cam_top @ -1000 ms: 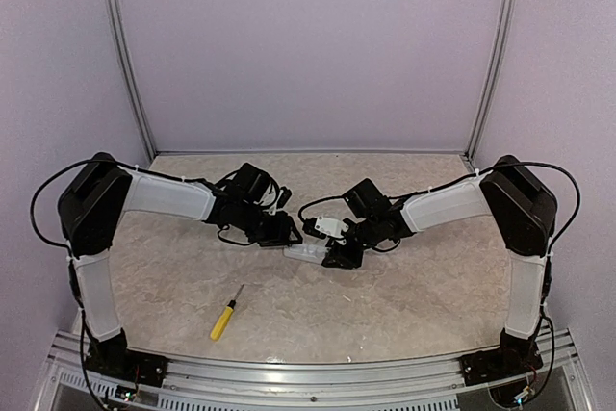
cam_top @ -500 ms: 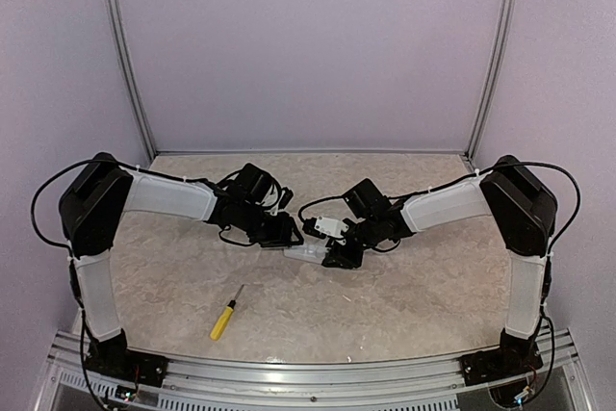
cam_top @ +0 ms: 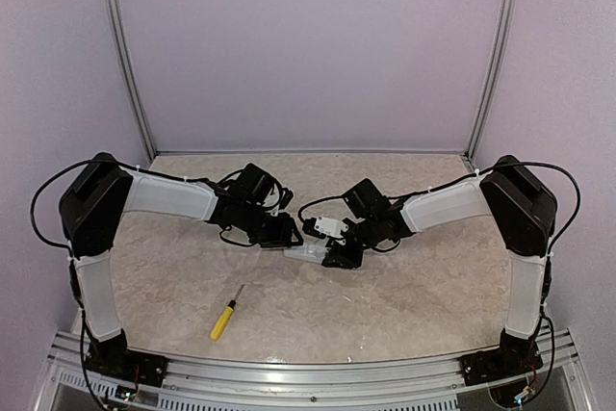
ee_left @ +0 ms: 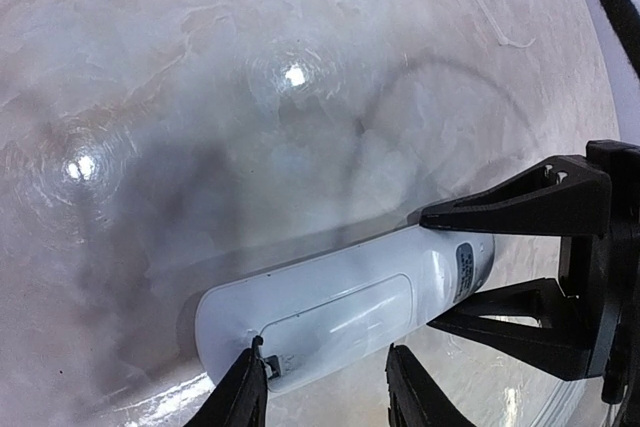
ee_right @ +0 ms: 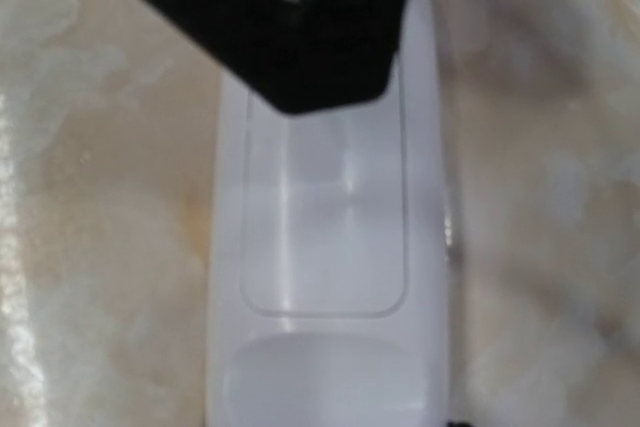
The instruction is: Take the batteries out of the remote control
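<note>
The white remote control [cam_top: 306, 252] lies on the marble table between both arms, back face up. Its battery cover [ee_left: 340, 319] is in place, so the batteries are hidden. My left gripper [ee_left: 325, 352] stands open over the cover end, and one fingertip [ee_left: 252, 362] rests in the notch at the cover's edge. The other fingertip hangs beside the remote's near edge. My right gripper [ee_left: 430, 267] is shut on the remote control [ee_left: 400, 257] at its far end, a finger on each side. In the right wrist view the remote [ee_right: 330, 247] fills the frame, with the left gripper's finger [ee_right: 320, 57] at its top.
A yellow-handled screwdriver [cam_top: 224, 315] lies on the table in front of the left arm. Purple walls with metal posts close in the back and sides. The metal rail [cam_top: 308, 372] carrying both arm bases runs along the near edge.
</note>
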Controlling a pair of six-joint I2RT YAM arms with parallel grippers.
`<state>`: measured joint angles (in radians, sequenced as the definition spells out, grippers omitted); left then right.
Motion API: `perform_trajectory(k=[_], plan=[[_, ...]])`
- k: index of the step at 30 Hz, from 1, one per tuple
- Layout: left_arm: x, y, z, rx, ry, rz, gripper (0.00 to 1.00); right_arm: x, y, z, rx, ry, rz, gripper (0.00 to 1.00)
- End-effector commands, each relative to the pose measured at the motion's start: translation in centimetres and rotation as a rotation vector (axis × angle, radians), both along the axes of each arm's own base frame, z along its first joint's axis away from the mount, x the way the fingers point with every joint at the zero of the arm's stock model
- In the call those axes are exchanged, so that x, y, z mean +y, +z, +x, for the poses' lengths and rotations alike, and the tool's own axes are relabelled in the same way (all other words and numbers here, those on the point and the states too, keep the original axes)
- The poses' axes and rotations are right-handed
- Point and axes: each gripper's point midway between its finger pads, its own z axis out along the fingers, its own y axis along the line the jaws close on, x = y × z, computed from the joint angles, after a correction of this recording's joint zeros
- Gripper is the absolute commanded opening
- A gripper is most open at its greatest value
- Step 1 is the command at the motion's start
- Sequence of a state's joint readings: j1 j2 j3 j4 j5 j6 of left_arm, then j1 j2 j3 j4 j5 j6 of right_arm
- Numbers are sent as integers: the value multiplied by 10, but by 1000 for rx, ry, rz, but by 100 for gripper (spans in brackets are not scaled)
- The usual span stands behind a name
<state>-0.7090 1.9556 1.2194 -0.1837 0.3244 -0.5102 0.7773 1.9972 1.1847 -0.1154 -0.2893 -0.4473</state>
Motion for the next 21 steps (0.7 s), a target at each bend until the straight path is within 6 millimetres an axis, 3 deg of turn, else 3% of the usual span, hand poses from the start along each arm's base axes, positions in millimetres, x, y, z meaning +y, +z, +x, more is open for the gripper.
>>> perform_trajectory(k=[1, 21], plan=[[7, -23, -11, 48, -3, 91, 41, 11, 1, -2, -15, 17, 2, 18], [-2, -26, -11, 101, -9, 45, 40, 11, -1, -2, -32, 24, -3, 18]])
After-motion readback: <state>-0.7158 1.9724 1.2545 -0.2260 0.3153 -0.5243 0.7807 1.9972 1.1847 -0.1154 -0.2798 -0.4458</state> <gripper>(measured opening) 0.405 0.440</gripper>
